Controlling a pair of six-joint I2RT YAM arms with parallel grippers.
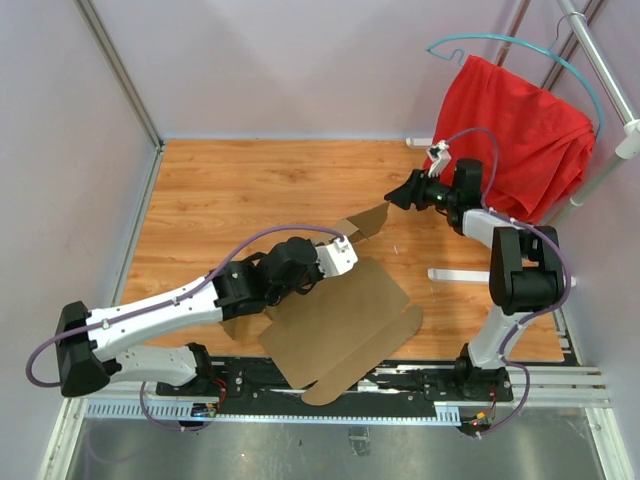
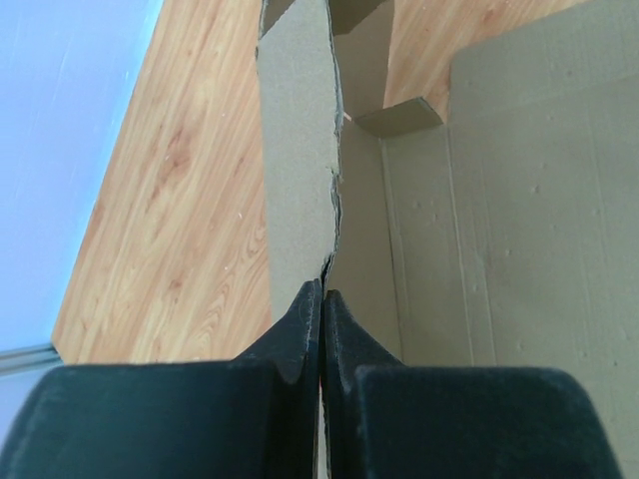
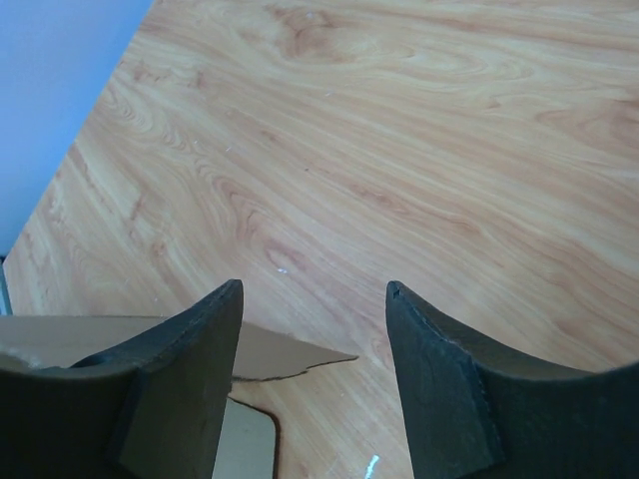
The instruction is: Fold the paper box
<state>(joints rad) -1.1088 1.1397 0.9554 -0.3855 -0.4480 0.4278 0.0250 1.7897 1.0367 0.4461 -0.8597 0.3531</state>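
Note:
The paper box (image 1: 340,320) is a flat brown cardboard sheet lying in front of the arm bases, with one side flap (image 1: 368,220) lifted off the table. My left gripper (image 1: 345,247) is shut on that flap. In the left wrist view the flap (image 2: 298,150) stands upright on edge, pinched between the black fingertips of my left gripper (image 2: 322,294), with the box's panel (image 2: 539,200) lying to the right. My right gripper (image 1: 396,198) hovers just beyond the flap's tip. In the right wrist view my right gripper (image 3: 315,294) is open with nothing between its fingers, and the flap's pointed corner (image 3: 290,357) lies beside the left finger.
A red cloth (image 1: 520,140) hangs from a teal hanger (image 1: 500,42) on a metal rack (image 1: 600,60) at the back right. The rack's white foot (image 1: 458,274) lies on the wooden table (image 1: 240,190) near the right arm. Purple walls enclose the table.

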